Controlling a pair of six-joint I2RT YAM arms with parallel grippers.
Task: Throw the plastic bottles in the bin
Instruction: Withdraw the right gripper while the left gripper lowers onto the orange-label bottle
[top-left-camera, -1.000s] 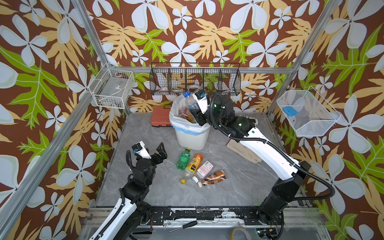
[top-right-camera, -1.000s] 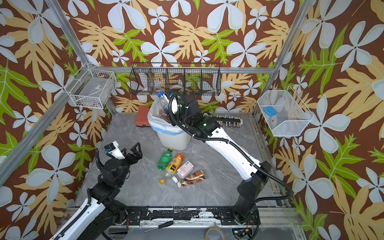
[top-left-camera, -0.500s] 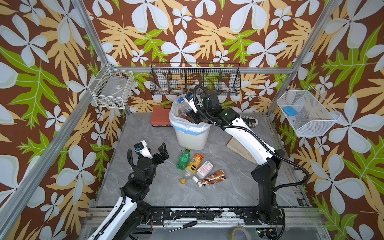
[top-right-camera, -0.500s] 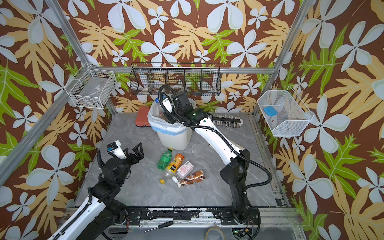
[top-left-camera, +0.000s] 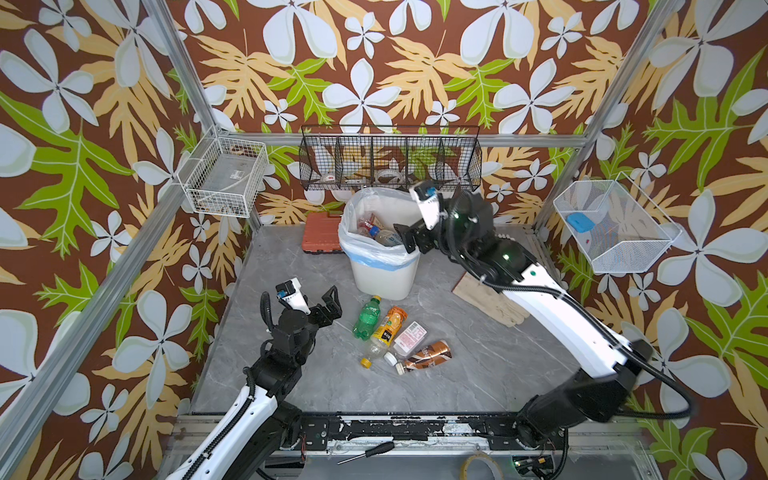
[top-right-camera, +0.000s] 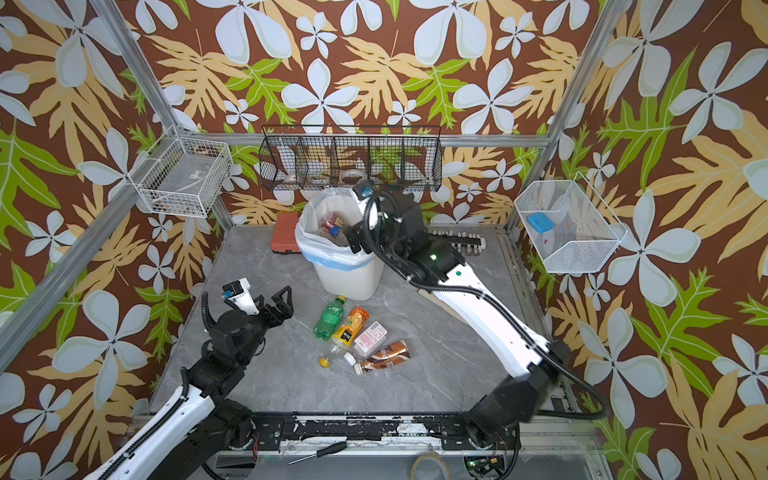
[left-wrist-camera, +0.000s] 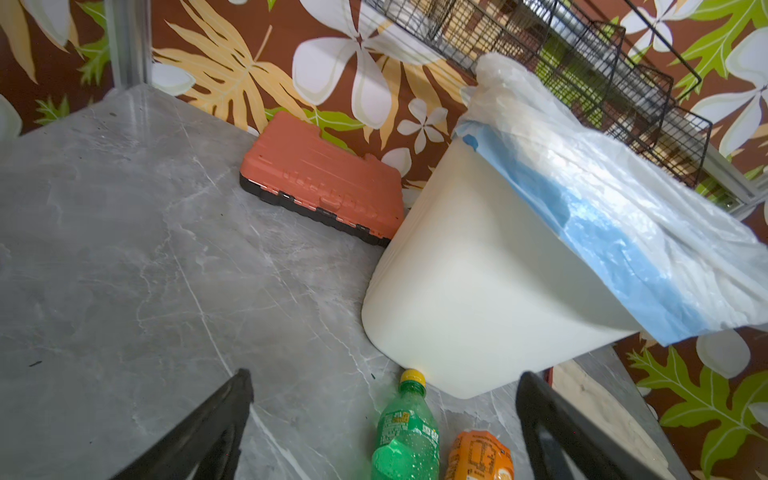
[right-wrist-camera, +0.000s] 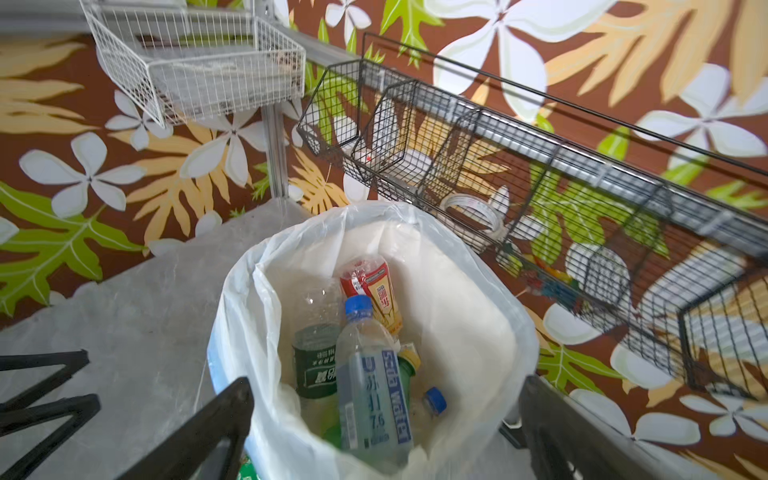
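Poised over the bin near the far edge of the desk, right gripper fingers spread wide and empty, a blue-labelled bottle lying inside among others. Near the left edge, left gripper fingers parted too, holding nothing, facing the green bottle in the mid-desk cluster of bottles just beside the bin's foot. Probably wise to lift straight clear of the bag before swinging toward the cluster, then to take an outer bottle across its body.
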